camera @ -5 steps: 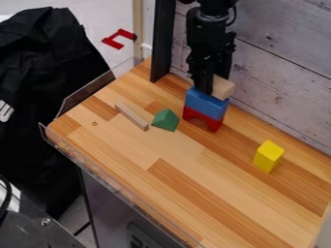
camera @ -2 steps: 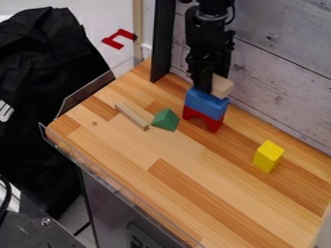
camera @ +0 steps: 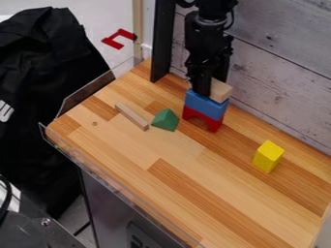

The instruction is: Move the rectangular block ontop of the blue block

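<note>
The black gripper [camera: 210, 86] is at the upper middle of the camera view, shut on a plain wooden rectangular block [camera: 221, 90]. One finger covers the block's left part; its right end sticks out. Directly beneath is the blue block [camera: 205, 103], its top edge partly hidden by that finger. Whether the wooden block touches the blue one or hangs just above it, I cannot tell. The blue block rests on a red arch block [camera: 210, 122] standing on the wooden table.
A green triangular block [camera: 165, 120] and a thin wooden stick [camera: 132, 116] lie left of the stack. To the right stands a yellow block [camera: 267, 156]. The plank wall [camera: 291, 82] rises behind the stack, and a black post [camera: 162, 41] stands at the back left.
The gripper and the wooden block have shifted slightly down over the blue block. The stack beneath and the other blocks have kept their places.
</note>
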